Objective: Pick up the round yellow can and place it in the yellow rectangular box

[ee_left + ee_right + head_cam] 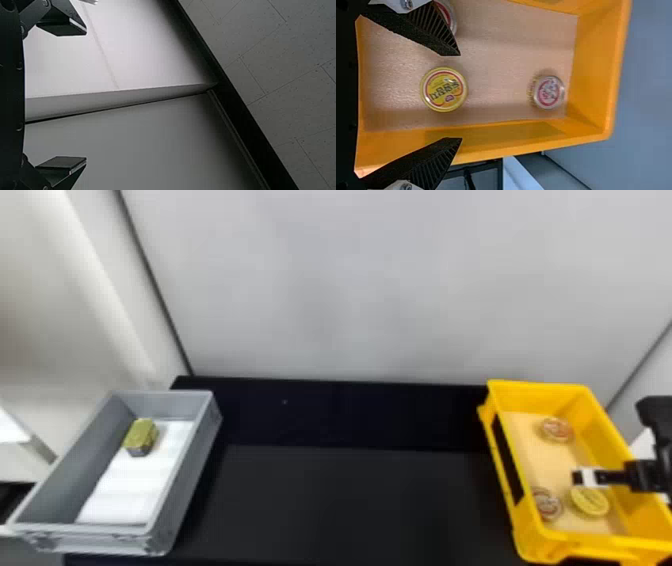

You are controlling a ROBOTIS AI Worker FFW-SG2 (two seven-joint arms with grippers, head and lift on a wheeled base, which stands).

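The round yellow can [590, 502] lies flat on the floor of the yellow rectangular box [542, 396], toward its near end, so the placing looks done. The right gripper [461, 96] is over the box with its jaws spread apart and nothing between them. The left gripper [86, 95] has its jaws apart too, empty, and is parked facing a pale wall.

The likely next move is a straight lift and retreat. The risk lies in leaving sideways: a low swing left could let a finger knock the near-left can [548, 506], while a swing right could catch the box's right wall. Closing too early might pinch or tip the yellow can. How high the fingers sit is hard to judge, perhaps just above it. The far can [557, 430] seems safer, well apart from them.
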